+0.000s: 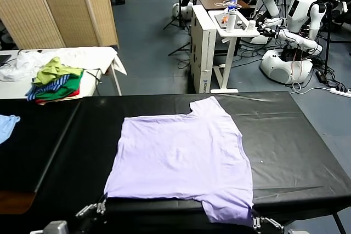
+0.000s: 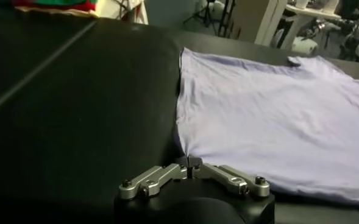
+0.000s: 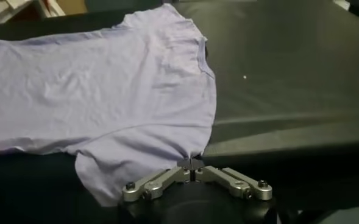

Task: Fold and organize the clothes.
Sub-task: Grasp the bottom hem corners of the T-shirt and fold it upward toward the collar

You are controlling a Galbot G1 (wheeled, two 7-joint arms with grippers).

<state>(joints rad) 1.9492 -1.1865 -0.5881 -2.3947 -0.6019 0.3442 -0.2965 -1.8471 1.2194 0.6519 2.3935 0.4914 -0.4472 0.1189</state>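
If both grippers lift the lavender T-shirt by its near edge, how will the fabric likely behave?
Probably floppy: the T-shirt lies flat and thin, its near sleeve drooping over the black table edge. Likely light. The left gripper and right gripper, each shut on an edge, may leave the middle sagging.

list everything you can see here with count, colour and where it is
T-shirt: 1, pale lavender, spread flat on the black table, near edge pinched at both corners
table: 1, black cover, in front of the robot
garment heap: 1 pile, green, blue and red, on the white side table far left
side table: 1, white cloth, behind the black table on the left
light blue cloth: 1, at the left edge of the black surface
screen: 1, tan woven panels, far left
other robots: several, white, far right
left gripper: 1, metal, shut on the shirt's near left corner
right gripper: 1, metal, shut on the near right sleeve
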